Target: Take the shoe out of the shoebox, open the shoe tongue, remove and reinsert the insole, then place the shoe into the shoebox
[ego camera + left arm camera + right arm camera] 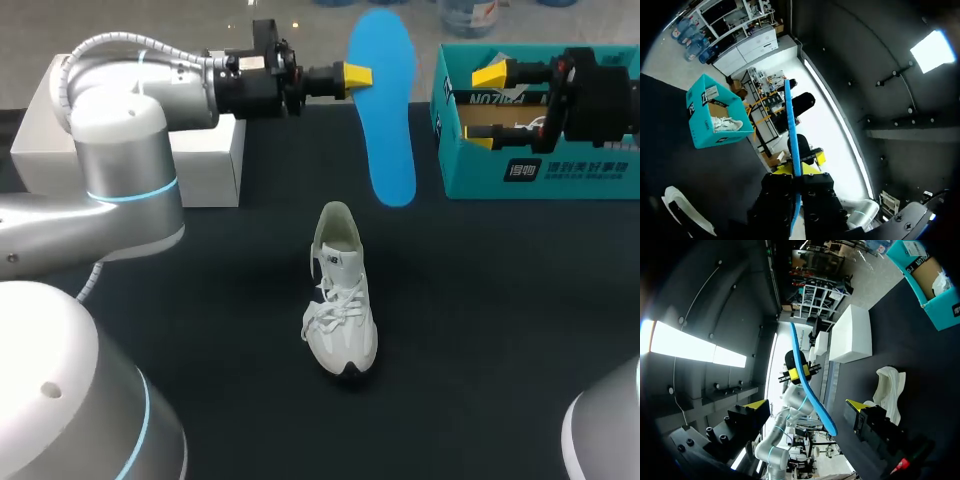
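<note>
The white shoe (340,295) stands upright on the black table, toe toward me, tongue raised. My left gripper (357,75) is high above the table's back, shut on the blue insole (385,110), which is held roughly flat in the air. In the left wrist view the insole (792,125) runs edge-on out from between the fingers of the left gripper (796,171). My right gripper (488,108) hovers open in front of the teal shoebox (540,165), holding nothing. In the right wrist view the right gripper (807,407) faces the insole (810,390) and the shoe (890,390).
A white block (205,150) sits at the back left under my left arm. The teal shoebox (715,120) stands at the back right with white paper inside. The dark tabletop (480,330) surrounds the shoe.
</note>
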Robot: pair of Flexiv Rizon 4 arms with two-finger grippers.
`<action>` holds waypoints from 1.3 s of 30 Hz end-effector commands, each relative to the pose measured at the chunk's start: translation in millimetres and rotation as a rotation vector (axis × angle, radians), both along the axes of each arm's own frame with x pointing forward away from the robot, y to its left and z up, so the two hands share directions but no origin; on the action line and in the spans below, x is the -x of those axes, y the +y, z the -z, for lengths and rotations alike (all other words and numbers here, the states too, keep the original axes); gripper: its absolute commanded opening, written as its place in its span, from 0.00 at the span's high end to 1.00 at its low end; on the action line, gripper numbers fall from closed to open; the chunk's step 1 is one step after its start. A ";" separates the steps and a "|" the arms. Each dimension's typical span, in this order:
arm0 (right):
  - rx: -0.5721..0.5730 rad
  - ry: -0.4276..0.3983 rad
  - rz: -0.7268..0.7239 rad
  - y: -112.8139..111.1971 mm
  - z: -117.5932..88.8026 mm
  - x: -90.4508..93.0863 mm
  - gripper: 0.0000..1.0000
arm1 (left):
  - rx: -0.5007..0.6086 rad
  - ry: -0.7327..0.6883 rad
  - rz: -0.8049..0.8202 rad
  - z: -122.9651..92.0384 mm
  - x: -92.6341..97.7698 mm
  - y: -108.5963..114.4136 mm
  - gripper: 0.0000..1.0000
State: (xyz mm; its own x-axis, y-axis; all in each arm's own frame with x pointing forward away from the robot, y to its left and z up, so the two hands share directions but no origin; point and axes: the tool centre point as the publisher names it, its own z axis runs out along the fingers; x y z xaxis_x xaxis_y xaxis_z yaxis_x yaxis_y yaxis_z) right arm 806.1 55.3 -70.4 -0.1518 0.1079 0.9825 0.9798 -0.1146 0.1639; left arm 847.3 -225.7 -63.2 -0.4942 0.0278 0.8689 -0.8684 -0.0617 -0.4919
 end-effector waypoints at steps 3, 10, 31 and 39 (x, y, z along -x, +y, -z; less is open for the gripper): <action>0.001 0.002 0.001 1.5 0.1 -0.4 0.00 | 0.070 -0.216 -0.148 2.6 8.1 -0.5 1.00; 0.001 0.002 0.001 1.5 0.1 -0.4 0.00 | 0.059 -0.319 -0.105 -6.3 7.9 1.0 1.00; 0.001 0.002 0.001 1.5 0.1 -0.4 0.00 | 0.063 -0.662 0.016 -3.8 13.3 2.9 1.00; 0.001 0.002 0.001 1.5 0.1 -0.4 0.00 | 0.022 -1.099 -0.028 -2.3 11.7 3.2 1.00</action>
State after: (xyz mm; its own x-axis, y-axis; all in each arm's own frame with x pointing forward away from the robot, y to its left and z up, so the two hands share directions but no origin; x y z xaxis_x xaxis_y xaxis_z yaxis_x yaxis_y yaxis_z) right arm 806.1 55.6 -69.8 -0.1504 0.1082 0.9827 0.9800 -0.1145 0.1626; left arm 835.4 -222.1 -59.6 -0.9555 0.0641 0.2879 -0.2929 -0.0896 -0.9519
